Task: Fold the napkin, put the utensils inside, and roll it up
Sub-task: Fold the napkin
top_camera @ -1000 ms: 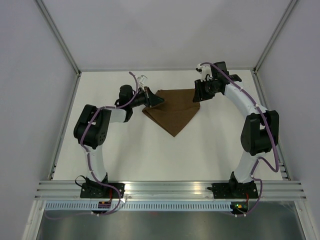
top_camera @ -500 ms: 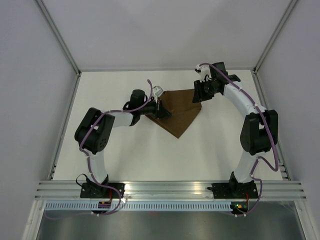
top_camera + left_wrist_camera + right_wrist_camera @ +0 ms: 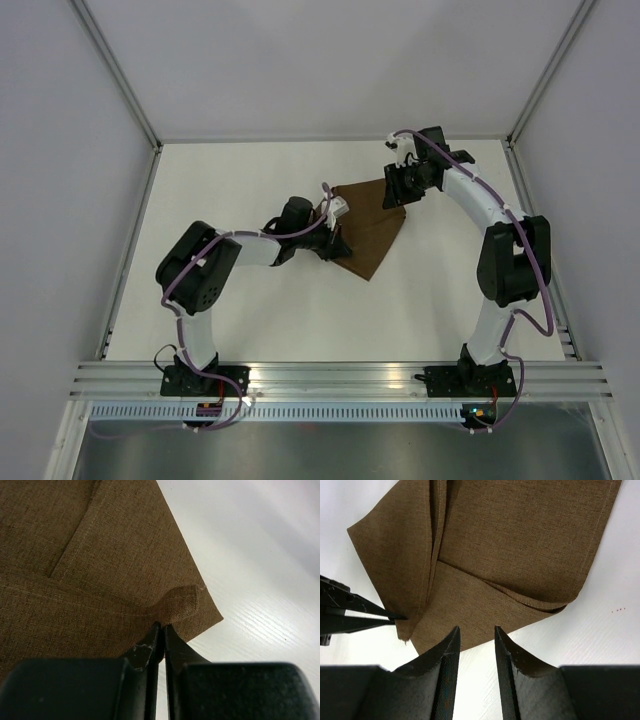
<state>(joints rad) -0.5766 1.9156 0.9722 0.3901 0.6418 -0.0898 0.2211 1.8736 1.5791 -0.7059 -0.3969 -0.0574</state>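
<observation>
The dark brown napkin lies partly folded on the white table, with layers overlapping. My left gripper is at its left edge. In the left wrist view the left gripper is shut on a small raised pinch of napkin near a corner. My right gripper hovers at the cloth's far right corner. In the right wrist view the right gripper is open over the napkin's edge and holds nothing. The left arm's fingers reach in from the left. The utensils are out of view.
The white table is bounded by a metal frame rail on the left and grey walls behind. Both arm bases stand at the near edge.
My left gripper has carried the napkin's left corner rightward and nearer, folding the cloth over so it looks narrower. The right arm has hardly moved.
</observation>
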